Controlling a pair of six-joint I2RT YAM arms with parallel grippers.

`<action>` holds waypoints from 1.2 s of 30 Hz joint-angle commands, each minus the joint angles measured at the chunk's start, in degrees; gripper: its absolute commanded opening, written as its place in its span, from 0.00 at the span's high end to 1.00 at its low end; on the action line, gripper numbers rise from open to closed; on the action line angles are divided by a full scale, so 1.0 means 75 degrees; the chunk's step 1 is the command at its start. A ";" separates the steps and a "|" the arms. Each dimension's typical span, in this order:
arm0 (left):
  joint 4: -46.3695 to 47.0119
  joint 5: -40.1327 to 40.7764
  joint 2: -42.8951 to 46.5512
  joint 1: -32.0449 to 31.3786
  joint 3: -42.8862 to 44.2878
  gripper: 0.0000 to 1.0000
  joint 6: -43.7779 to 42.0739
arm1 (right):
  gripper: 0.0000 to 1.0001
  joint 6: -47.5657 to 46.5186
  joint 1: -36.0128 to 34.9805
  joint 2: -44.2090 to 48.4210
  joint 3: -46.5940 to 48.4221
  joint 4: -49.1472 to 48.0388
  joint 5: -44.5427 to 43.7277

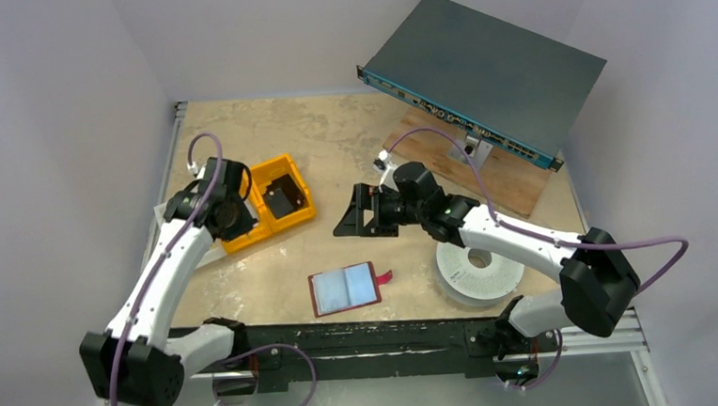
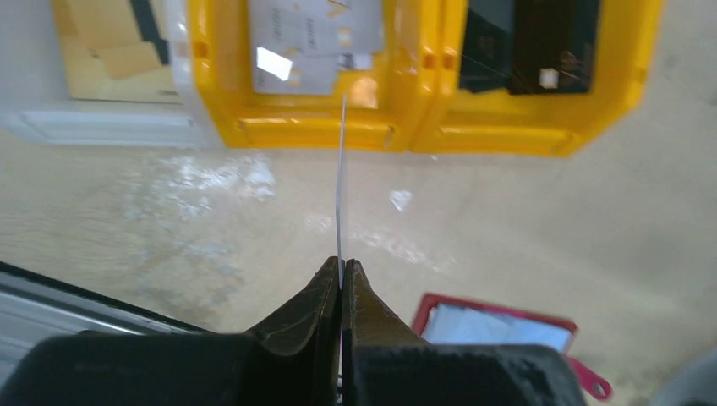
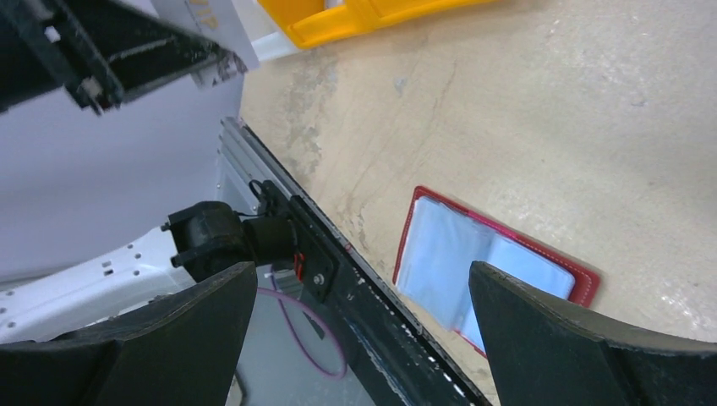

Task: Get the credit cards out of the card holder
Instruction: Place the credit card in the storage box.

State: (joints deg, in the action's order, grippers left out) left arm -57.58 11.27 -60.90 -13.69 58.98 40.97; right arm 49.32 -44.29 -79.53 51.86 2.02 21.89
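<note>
Card holder [image 1: 344,289] lies open flat on the table [image 1: 333,148] near the front edge; whether its pale pockets hold more cards cannot be made out. One card [image 2: 341,186], seen edge-on, is pinched in the clenched left gripper [image 2: 342,266] at the yellow bin's [image 2: 313,135] near rim, so out but not yet dropped, I judge. Right gripper [image 3: 362,275] hangs spread wide, empty; pale flat pieces [image 2: 309,42] in the bin are cut off, maybe cards.
</note>
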 commanded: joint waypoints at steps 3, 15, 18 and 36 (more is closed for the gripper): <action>-0.0104 0.2194 -0.1561 0.0469 0.0940 1.00 -0.0570 | 0.01 -0.0402 -0.0012 0.0496 -0.0219 0.0331 -0.0415; 0.0321 0.2383 -0.4327 0.1013 0.2351 1.00 -0.1186 | 0.01 -0.0492 -0.0012 0.0643 -0.0351 0.0392 -0.0436; 0.0295 0.2494 -0.4837 0.1087 0.2435 1.00 -0.1234 | 0.01 -0.0513 -0.0011 0.0662 -0.0357 0.0416 -0.0391; 0.0043 0.1696 -0.4303 0.1240 0.2631 0.47 -0.1507 | 0.01 -0.0788 -0.0005 0.0326 0.0092 0.0843 -0.0609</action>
State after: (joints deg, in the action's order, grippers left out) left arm -56.40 25.69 -99.18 -4.82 76.14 31.18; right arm 44.80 -44.29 -76.62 49.47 8.01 19.44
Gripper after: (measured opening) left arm 0.484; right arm 0.987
